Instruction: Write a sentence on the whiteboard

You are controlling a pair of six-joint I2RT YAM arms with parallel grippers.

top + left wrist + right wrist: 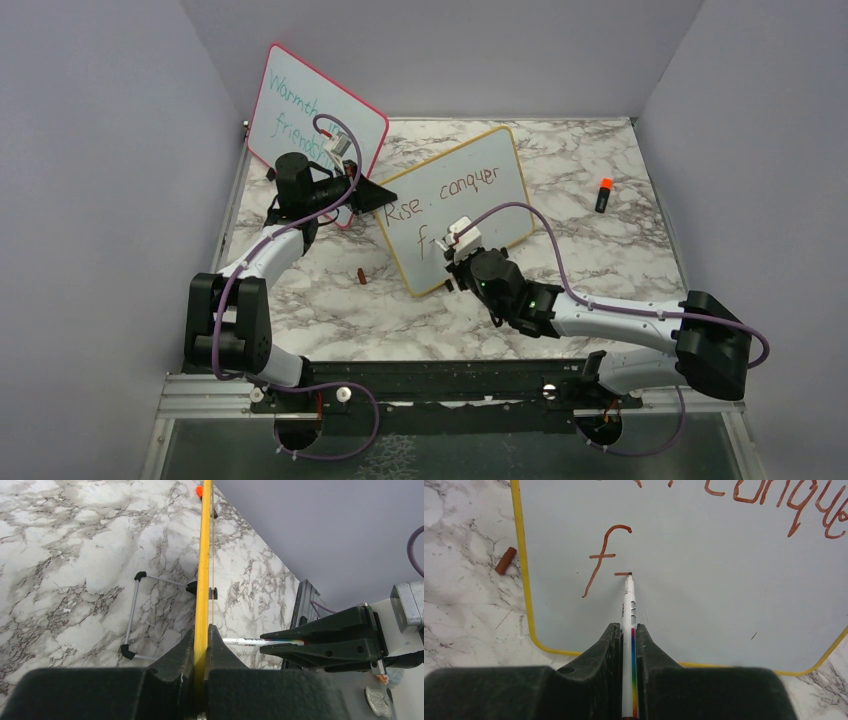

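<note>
Whiteboard [452, 203] propped on tabletop [600, 270]: light, stiff, likely tippy under pen pressure. Left fingers [176, 661] clamped on its yellow frame edge, the natural hold; right fingers [600, 650] clamped on marker [628, 605] touching its face.

Reaches with the left arm [255, 262] from the near left corner of the table toward the far left side, elbow bent up close to the base. Pinches the yellow frame of the whiteboard [203, 555] in the left gripper [202, 630], one finger tight on each side. Stretches the right arm [620, 315] low from the near right corner toward the middle of the table. Squeezes a pen [628, 597] between the closed fingers of the right gripper [626, 627]. Holds the pen tip against the board.
</note>
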